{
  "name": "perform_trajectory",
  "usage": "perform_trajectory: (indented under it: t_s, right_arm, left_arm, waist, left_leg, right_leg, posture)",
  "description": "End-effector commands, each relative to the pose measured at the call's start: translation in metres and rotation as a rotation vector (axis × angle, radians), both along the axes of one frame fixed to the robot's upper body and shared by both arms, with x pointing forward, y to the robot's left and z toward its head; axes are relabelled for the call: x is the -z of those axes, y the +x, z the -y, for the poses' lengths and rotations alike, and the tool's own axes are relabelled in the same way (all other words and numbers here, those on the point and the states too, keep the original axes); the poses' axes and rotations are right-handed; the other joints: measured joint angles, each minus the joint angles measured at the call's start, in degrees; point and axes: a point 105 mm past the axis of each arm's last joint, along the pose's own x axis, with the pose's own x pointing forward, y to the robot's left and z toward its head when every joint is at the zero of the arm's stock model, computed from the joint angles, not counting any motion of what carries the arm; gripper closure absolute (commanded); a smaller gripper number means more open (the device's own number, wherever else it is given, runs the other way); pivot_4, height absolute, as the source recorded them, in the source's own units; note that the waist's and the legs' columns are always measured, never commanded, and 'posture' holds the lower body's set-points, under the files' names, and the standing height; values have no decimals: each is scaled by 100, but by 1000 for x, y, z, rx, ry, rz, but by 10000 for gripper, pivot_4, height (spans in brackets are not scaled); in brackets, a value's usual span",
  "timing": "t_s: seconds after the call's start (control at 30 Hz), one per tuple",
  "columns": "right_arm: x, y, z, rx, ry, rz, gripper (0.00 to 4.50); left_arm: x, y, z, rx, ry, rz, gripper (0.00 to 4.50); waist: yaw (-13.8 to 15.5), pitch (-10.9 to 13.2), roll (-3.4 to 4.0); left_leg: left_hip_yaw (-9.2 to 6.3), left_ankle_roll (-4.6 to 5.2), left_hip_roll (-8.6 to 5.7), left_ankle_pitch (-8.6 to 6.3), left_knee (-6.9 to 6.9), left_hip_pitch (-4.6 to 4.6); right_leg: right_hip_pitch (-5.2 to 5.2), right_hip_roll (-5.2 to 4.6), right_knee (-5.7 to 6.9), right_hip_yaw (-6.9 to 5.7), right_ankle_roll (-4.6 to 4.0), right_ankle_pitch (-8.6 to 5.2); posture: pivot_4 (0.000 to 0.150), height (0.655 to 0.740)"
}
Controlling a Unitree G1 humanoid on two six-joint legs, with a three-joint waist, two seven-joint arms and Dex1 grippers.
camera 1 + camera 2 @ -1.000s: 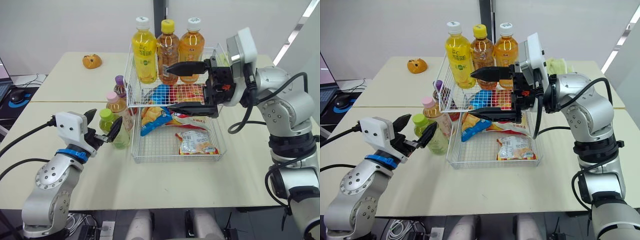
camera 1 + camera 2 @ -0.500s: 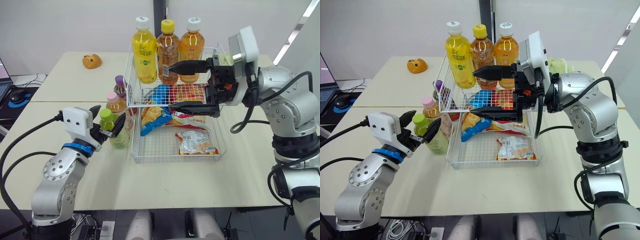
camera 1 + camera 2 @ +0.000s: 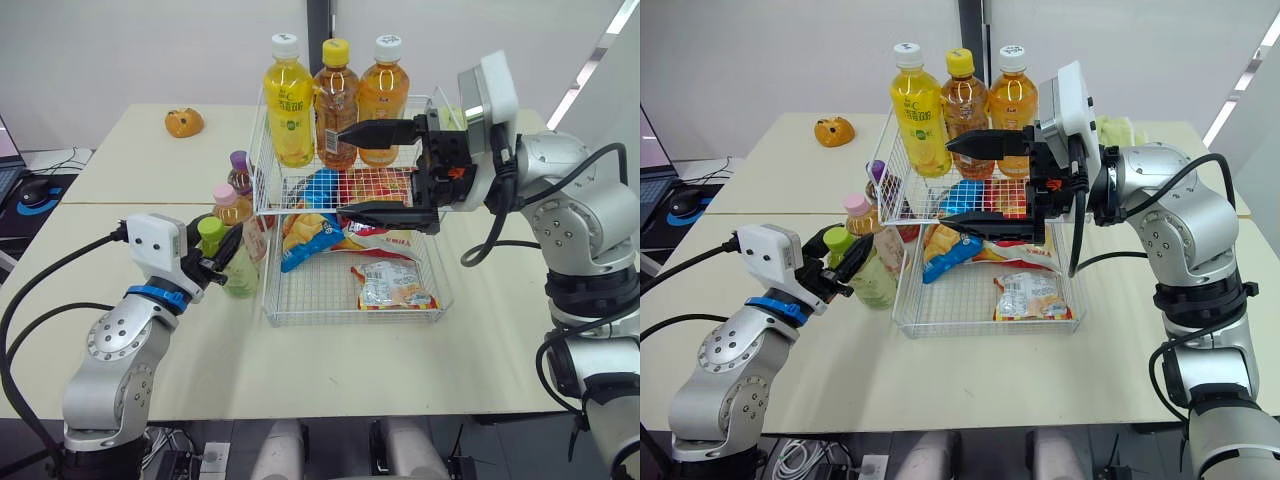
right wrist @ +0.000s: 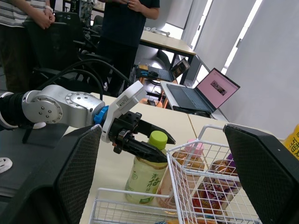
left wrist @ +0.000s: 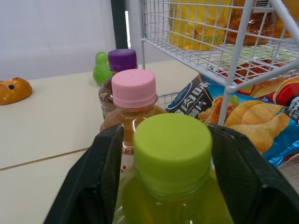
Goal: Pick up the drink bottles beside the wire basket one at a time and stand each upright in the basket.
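Note:
A green-capped bottle (image 3: 228,268) of pale drink stands on the table just left of the two-tier wire basket (image 3: 350,319). My left gripper (image 3: 212,246) is closing on its neck, under the cap (image 5: 172,149). Behind it stand a pink-capped bottle (image 5: 134,87) and a purple-capped bottle (image 3: 240,170). Three bottles, yellow (image 3: 288,100), amber (image 3: 335,100) and orange (image 3: 383,95), stand upright in the basket's upper tier. My right gripper (image 3: 340,172) hangs wide open in front of that tier, holding nothing.
Snack packs (image 3: 392,283) lie in the basket's lower tier, and more lie under the bottles above. An orange bun-like thing (image 3: 184,122) sits on the far table. A mouse (image 3: 40,190) lies at the far left. People (image 4: 124,28) stand beyond a desk with laptops.
My left gripper moved forward to the green-capped bottle and its fingers closed in on the neck. The right arm has barely moved.

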Motion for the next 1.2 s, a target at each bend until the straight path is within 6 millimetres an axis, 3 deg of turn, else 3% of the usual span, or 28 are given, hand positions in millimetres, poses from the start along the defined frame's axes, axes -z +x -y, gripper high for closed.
perform_trajectory:
  t_s: [0.03,0.43,0.8,1.2]
  right_arm:
    - [-11,-7,4,-4,29,49,0]
    - [-10,-6,4,0,26,50,0]
    - [-12,-3,5,-5,46,42,0]
    - [-10,-3,5,6,45,64,0]
  left_arm:
    - [-8,-3,3,9,6,33,30444]
    - [-11,-8,-8,-9,-6,22,31131]
    - [-57,-32,-29,293,-48,-52,31131]
    - [-103,-44,-27,451,21,-113,31131]
  waist:
    - [-1,0,0]
    - [-1,0,0]
    - [-20,4,3]
    - [-22,7,5]
  left_leg:
    - [0,0,0,0,-1,0]
    - [0,0,1,0,-2,0]
    - [-4,0,2,0,-19,-4]
    - [-6,-1,2,0,-28,-6]
  right_leg:
    - [0,0,0,0,0,0]
    - [0,0,-1,0,0,0]
    - [-12,0,-4,-6,-2,-2]
    - [-12,-1,-14,-10,-1,-3]
  posture:
    - [1500,7400]
    - [1500,7400]
    - [1500,7400]
    - [1500,7400]
